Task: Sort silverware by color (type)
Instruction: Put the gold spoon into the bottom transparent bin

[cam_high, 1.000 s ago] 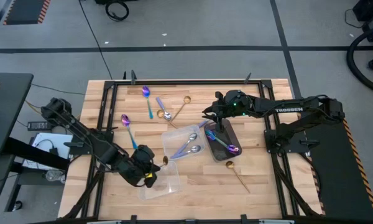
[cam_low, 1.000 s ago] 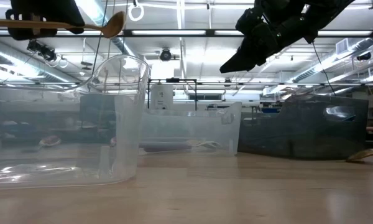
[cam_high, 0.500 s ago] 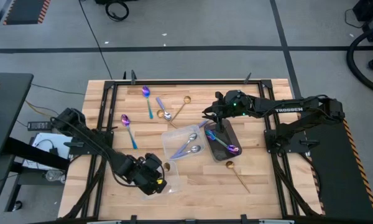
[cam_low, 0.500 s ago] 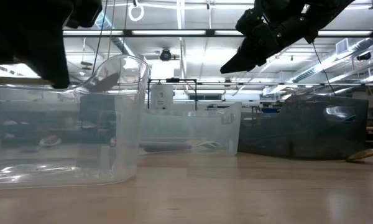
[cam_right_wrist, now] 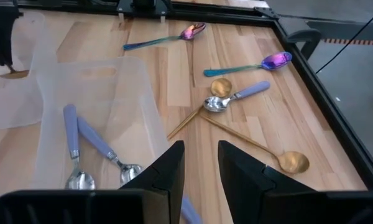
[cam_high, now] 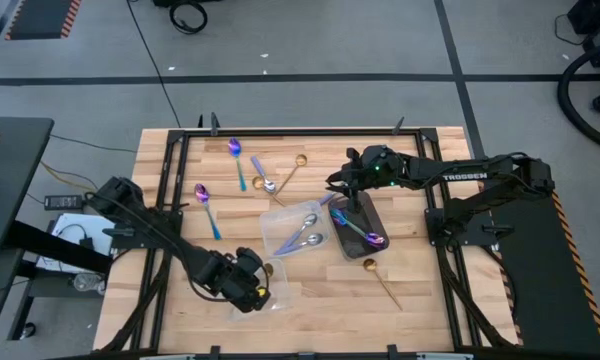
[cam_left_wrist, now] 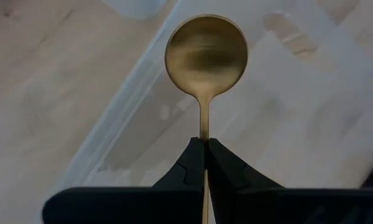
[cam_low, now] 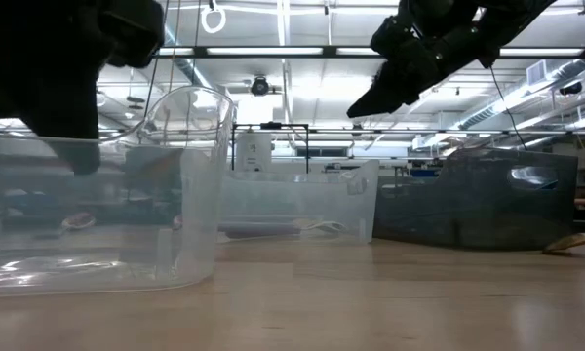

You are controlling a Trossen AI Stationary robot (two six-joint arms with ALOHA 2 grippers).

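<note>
My left gripper [cam_high: 252, 281] is near the table's near edge, shut on a gold spoon [cam_left_wrist: 206, 53] over the near clear container [cam_high: 276, 296]. My right gripper [cam_high: 338, 184] hangs open above the far end of the dark tray [cam_high: 371, 214], touching nothing; iridescent spoons [cam_high: 365, 235] lie in that tray. Two silver spoons with lavender handles [cam_high: 305, 235] lie in the second clear container [cam_high: 284, 223]. On the bare wood lie two iridescent spoons [cam_high: 237, 160], two silver ones [cam_high: 264, 180] and three gold ones [cam_high: 291, 171]. My left gripper pinches the gold spoon's thin handle [cam_left_wrist: 204, 127] between its two fingertips [cam_left_wrist: 190, 163], a little way behind the round bowl. The handle runs back along the fingers and the bowl sticks out ahead of them. The spoon is lifted clear, over the clear container's floor [cam_left_wrist: 267, 124].
A gold spoon [cam_high: 381, 276] lies on the wood near the tray's near end. A black frame rail [cam_high: 280, 131] borders the table. In the low view the near container [cam_low: 97, 214] stands in front, the tray [cam_low: 507, 200] to its right, the right gripper [cam_low: 372, 100] overhead.
My left gripper has carried the gold spoon toward the table's near edge and a little to the right, and has come down from high over the table to the near clear container. It has stayed shut on the spoon.
</note>
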